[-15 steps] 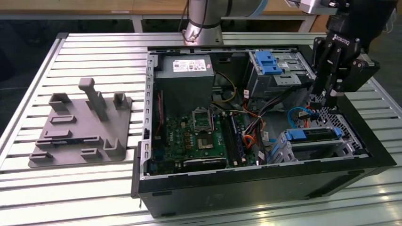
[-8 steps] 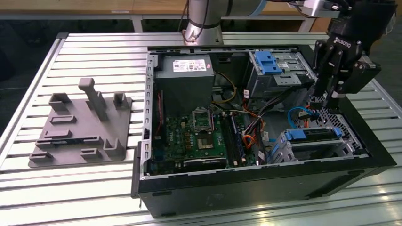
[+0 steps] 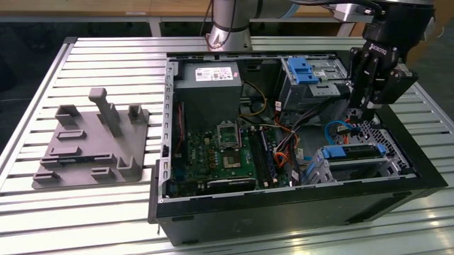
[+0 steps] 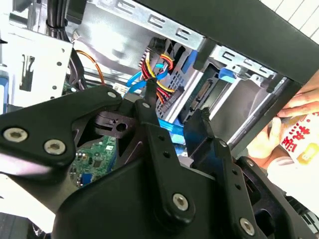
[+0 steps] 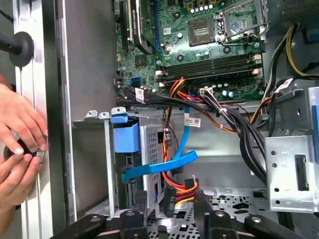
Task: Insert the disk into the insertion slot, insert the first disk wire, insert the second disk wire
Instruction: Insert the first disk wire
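Two black, bolted metal fingers [image 5: 202,206] of my claw [image 5: 183,199] stand apart. A bundle of red, yellow and black wires [image 5: 175,181] ending in a black plug runs up between them; I cannot tell whether either pad presses on it. Just past them, a flat, glossy blue ribbon cable [image 5: 159,167] loops across above a perforated metal panel [image 5: 234,201].

In the exterior view my claw [image 3: 354,114] hangs inside the open black computer case [image 3: 284,210], near its wall on the exterior view's right. Close beside it lies the disk [image 3: 354,151], a flat grey slab held in a bright blue plastic frame. It is seated inside the insertion slot [image 3: 358,169], a boxy silver sheet-metal cage with punched holes.

Farther in are the green motherboard [image 3: 227,154], dense with sockets and chips, and the plain grey box of the power supply [image 3: 209,85].

Outside the case, a person's hands [image 5: 17,134] are at the ribbed aluminium worktop [image 3: 106,58]. It also carries a matt grey moulded fixture [image 3: 92,143] with upright posts, close beside the case.
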`<state>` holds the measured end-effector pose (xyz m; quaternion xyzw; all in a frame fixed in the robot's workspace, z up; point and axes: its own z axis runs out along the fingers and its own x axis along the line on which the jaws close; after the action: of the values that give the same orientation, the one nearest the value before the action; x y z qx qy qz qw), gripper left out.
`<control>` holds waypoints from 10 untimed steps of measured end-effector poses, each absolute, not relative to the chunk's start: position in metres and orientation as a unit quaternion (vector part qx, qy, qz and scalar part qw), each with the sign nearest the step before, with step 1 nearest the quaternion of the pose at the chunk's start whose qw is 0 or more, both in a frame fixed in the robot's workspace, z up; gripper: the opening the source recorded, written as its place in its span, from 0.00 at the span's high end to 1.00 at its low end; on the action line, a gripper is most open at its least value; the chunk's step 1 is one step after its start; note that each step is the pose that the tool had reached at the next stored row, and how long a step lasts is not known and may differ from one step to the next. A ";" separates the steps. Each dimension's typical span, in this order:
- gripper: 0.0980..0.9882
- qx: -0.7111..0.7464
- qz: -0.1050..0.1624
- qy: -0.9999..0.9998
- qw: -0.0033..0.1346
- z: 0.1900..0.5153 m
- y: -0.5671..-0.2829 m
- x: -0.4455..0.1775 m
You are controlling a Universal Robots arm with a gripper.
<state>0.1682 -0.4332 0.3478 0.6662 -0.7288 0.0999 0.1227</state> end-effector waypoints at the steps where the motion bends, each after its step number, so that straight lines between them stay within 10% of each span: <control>1: 0.57 0.666 0.101 -0.729 0.124 0.347 -0.432 0.168; 10: 0.65 0.664 0.112 -0.727 0.135 0.344 -0.431 0.169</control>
<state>0.1689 -0.4311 0.3439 0.6641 -0.7268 0.1117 0.1352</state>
